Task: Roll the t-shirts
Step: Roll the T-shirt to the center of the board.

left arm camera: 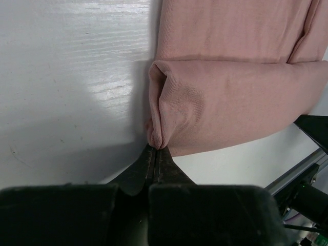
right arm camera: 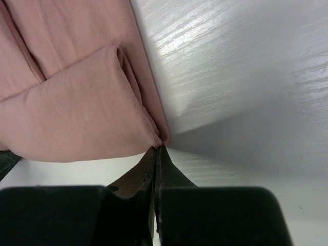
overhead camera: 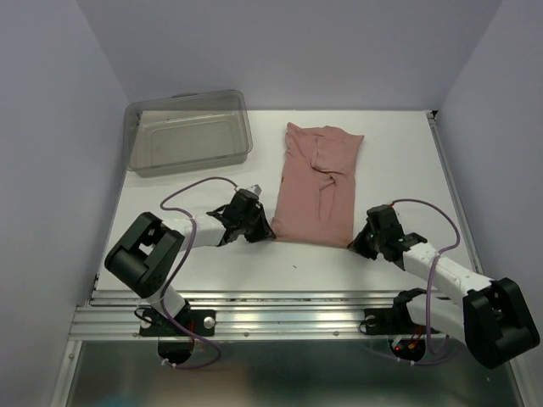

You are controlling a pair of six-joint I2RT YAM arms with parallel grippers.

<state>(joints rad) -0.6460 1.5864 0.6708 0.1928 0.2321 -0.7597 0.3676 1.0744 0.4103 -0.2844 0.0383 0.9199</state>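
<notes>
Nearby, clear grey bin (overhead camera: 188, 134) left of pink t-shirt (overhead camera: 316, 182), apart

The t-shirt (overhead camera: 318, 182) is plain dusty pink, the counter (overhead camera: 390, 165) white. The bin (overhead camera: 188, 140) is clear grey. The left tool (left arm camera: 155, 147) and right tool (right arm camera: 158, 148) are black.

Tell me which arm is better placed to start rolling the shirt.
Neither clearly: the left claw is shut on the near left corner of the shirt, and the right claw is shut on its near right corner. Likely both should roll it away together.
</notes>
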